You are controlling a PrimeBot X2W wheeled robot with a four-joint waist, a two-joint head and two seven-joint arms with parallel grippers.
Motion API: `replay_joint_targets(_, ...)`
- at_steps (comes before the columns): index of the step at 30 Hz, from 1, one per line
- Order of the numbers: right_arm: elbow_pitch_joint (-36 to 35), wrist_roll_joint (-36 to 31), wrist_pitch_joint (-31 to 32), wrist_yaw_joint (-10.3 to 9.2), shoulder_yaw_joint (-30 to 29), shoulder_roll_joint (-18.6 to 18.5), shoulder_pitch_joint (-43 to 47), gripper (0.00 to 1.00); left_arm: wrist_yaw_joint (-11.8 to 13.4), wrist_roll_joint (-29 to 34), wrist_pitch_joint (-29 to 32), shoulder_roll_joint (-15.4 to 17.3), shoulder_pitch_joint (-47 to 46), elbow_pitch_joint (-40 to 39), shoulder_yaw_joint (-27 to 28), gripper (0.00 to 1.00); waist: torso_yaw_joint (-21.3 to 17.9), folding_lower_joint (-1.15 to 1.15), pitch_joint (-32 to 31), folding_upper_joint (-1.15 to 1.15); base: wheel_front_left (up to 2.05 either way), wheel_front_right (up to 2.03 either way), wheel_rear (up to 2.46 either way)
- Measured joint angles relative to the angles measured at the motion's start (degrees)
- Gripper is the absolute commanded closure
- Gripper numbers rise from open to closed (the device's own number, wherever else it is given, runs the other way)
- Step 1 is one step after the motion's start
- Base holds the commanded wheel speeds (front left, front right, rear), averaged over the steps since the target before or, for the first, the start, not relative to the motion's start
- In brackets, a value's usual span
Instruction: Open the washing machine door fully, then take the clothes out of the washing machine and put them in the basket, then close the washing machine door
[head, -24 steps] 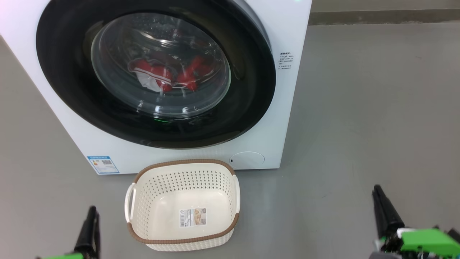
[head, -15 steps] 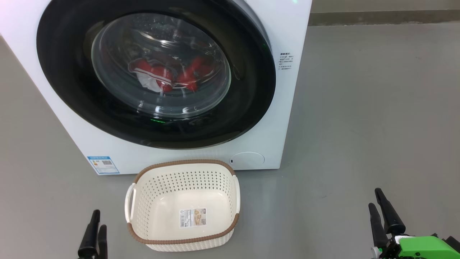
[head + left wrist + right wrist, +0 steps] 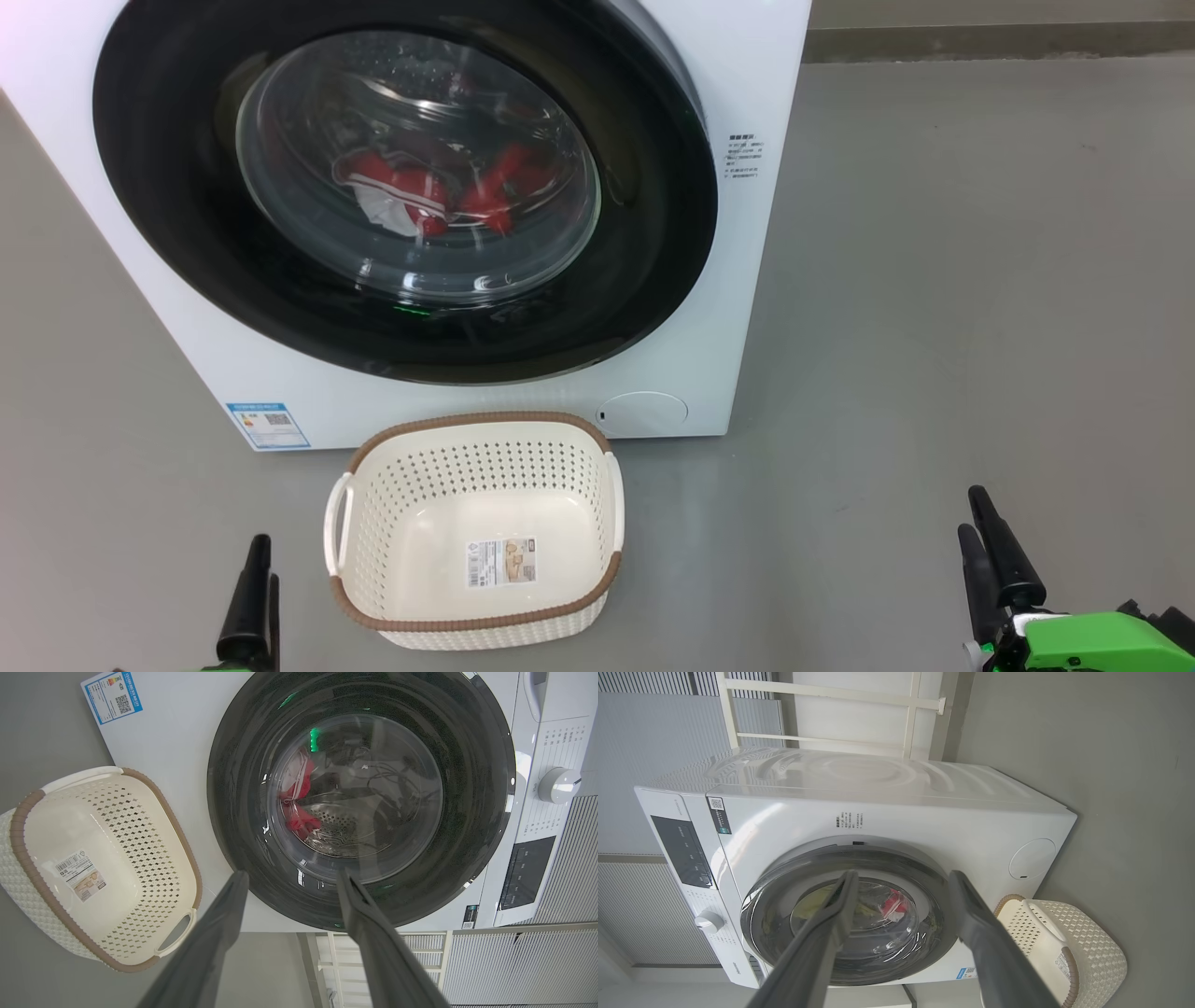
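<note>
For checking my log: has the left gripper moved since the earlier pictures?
Yes. The left gripper has shifted slightly toward the basket, which stayed put.

I can't read any wording here — the print is too small. The blue sticker on the washing machine shows a QR code; the paper label in the basket shows a barcode.

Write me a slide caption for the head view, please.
Red clothes behind the washing machine door, empty basket in front, left gripper and right gripper low at either side.
</note>
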Motion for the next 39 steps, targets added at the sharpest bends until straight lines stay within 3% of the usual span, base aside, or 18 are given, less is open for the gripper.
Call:
replay_joint_targets(27,-3.4,-21.6,-4.3,0.0,1.4,0.0,1.2,0.0,1.5,25.4,-4.4,0.7,1.2,-4.5,-3.4,0.0,0.2,0.0,0.4,0.0,0.0,0.0,0.0)
replay_joint_targets(39,-4.3,-31.8,-6.3,0.0,1.7,0.0,1.3,0.0,3.6,39.0,-6.3,3.2,1.2,-4.8,-6.1,0.0,0.3,0.0,0.4,0.0,0.0,0.0,0.0)
